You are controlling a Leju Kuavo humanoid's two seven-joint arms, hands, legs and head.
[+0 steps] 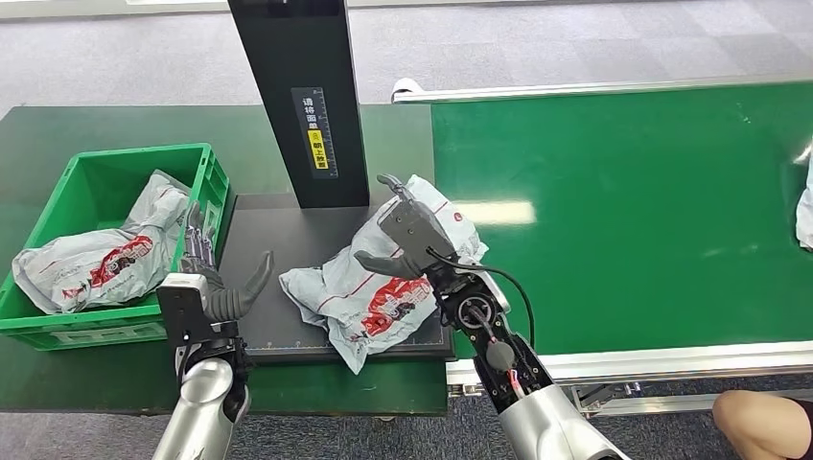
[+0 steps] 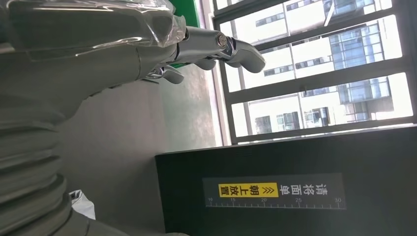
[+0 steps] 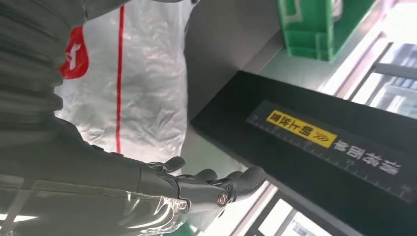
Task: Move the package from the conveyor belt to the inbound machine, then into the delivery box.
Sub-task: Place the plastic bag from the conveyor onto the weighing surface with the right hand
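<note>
A grey plastic package [image 1: 369,292] with red print lies on the black platform [image 1: 278,240] of the inbound machine, partly over its right edge. My right hand [image 1: 407,235] is over the package's upper part with fingers spread, gripping nothing. In the right wrist view the package [image 3: 142,83] lies between the thumb and the outstretched fingers [image 3: 216,189]. My left hand [image 1: 206,283] is raised at the platform's left side beside the green delivery box [image 1: 206,168], fingers up, thumb out, holding nothing. Its fingers [image 2: 216,44] also appear in the left wrist view.
The machine's black post [image 1: 302,96] rises behind the platform. Another grey package [image 1: 96,254] lies in the green box. The green conveyor belt [image 1: 623,220] stretches right, with another package [image 1: 805,206] at its far edge. A person's knee [image 1: 762,422] is at the lower right.
</note>
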